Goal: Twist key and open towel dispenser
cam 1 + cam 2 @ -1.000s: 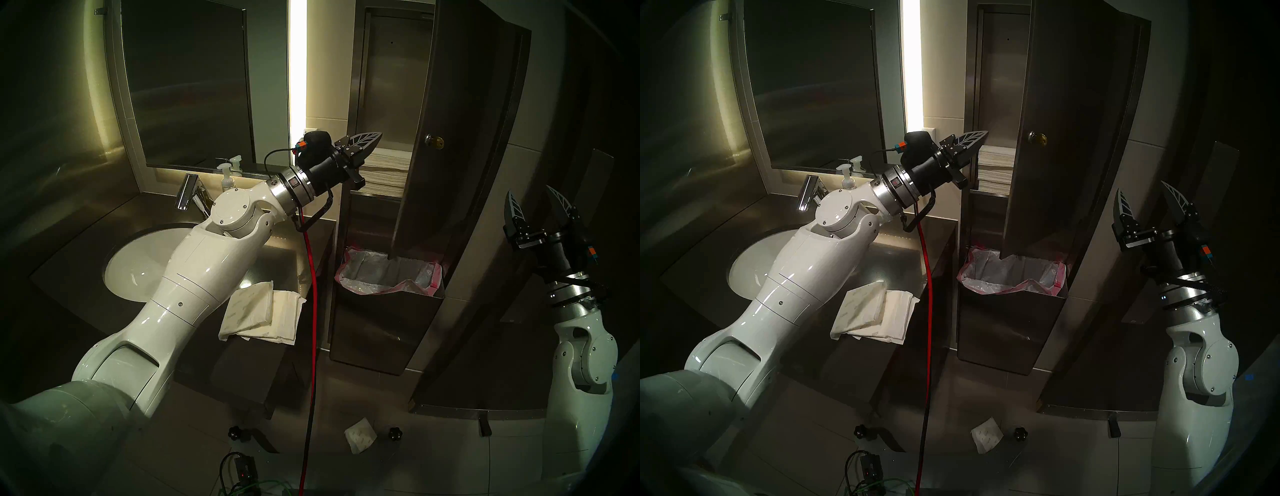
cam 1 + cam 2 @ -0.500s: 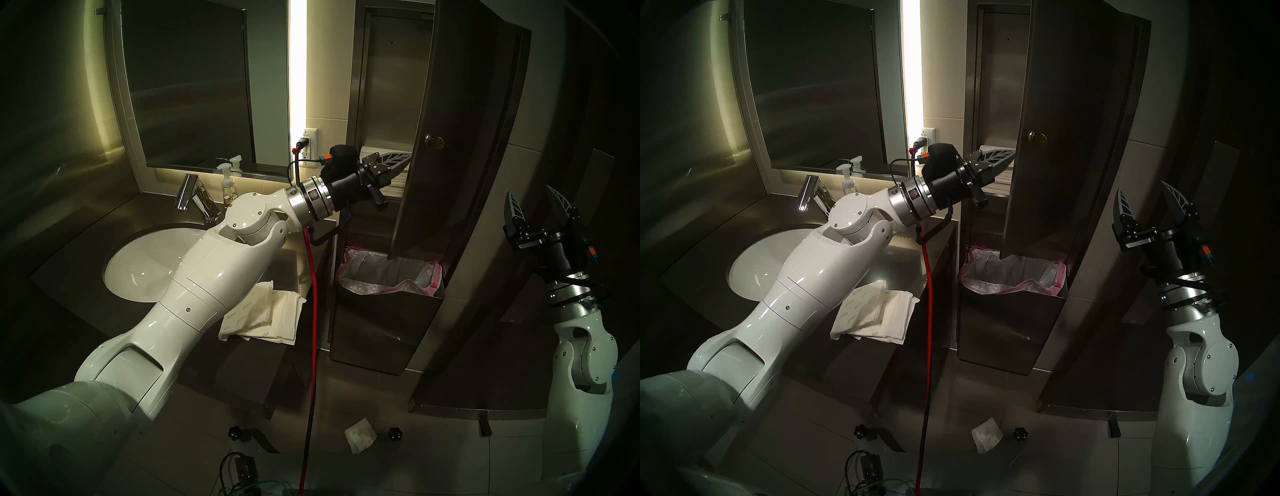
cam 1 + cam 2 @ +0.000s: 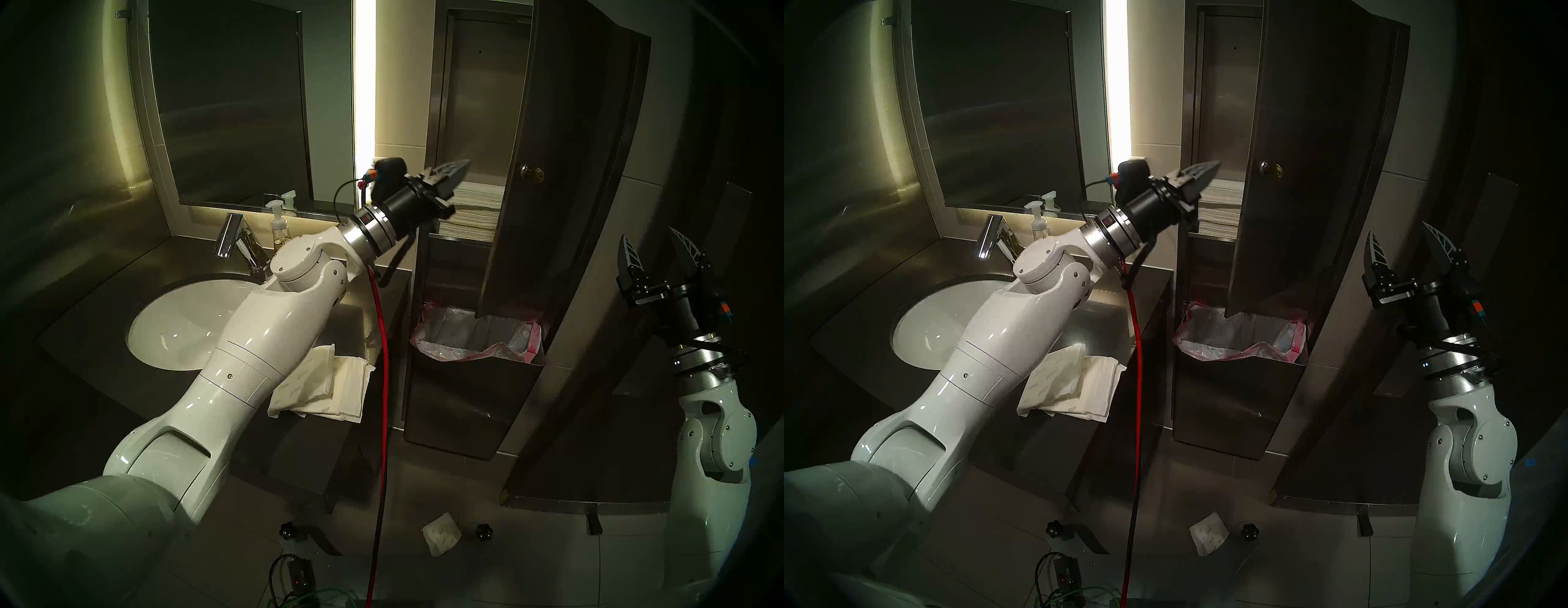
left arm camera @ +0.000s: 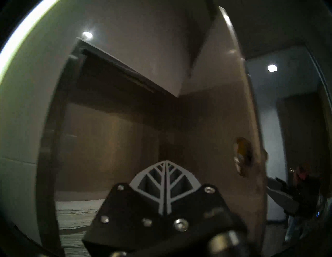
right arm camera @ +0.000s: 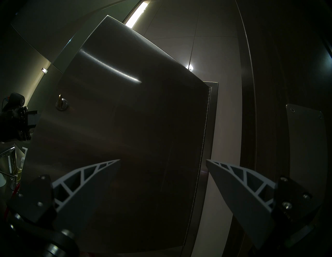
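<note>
Head stereo left showed the towel dispenser (image 3: 564, 170) door swung ajar, the key (image 3: 530, 173) left in its lock. The left gripper (image 3: 460, 167), fingers together and empty, pointed into the gap, probably to push the door wider; the right gripper (image 3: 655, 250) waited apart.

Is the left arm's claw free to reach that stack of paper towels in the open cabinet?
Probably yes. The left gripper, fingers shut, points at the towel stack, and the door stands swung aside, so nothing visible blocks the way.
</note>
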Controlling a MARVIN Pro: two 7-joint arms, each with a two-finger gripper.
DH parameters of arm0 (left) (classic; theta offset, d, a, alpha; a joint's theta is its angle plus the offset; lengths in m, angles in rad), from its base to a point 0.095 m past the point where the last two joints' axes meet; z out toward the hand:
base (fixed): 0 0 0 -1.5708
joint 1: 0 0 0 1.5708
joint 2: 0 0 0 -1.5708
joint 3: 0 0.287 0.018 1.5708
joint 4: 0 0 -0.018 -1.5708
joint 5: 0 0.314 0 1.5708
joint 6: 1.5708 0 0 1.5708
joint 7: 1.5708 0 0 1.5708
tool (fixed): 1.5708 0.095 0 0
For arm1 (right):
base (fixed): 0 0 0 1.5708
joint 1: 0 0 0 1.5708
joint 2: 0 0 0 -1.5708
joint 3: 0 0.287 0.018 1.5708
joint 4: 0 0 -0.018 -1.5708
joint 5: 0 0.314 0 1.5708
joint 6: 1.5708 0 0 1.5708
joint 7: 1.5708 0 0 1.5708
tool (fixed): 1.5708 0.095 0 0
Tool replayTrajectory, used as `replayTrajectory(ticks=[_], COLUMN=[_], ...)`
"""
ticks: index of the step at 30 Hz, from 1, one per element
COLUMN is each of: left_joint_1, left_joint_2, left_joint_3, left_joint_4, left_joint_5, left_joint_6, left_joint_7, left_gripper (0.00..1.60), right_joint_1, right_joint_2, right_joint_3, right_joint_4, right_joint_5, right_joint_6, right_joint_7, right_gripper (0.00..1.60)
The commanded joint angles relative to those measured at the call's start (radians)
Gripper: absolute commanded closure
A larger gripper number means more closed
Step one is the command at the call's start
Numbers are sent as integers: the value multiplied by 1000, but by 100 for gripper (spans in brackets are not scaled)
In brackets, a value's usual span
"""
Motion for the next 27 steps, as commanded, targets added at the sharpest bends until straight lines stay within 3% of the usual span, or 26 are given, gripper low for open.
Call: replayTrajectory(ticks=[1,5,16,27], left_joint_1=[0,5,-38,-23], left_joint_2=[-23,-16,-4,-15], left_joint_3=[-12,18,98,93], left_joint_4=[-60,-86,-76,-84], left_joint_5=[-69,-47,139,153], left_joint_6=[53,27,-166,-171], left_joint_7=[-8,-62,-186,-166], left_gripper=[160,160,160,160], right_joint_1=[3,3,3,3], right_joint_2=[2,2,2,2], right_joint_3=[0,0,0,0], right_joint_4=[-11,-10,-11,-11], right_joint_5=[-2,-2,-2,-2], right_joint_6=[-1,-1,-1,0], right_joint_7=[-1,0,-1,-1], right_gripper=[0,0,0,0])
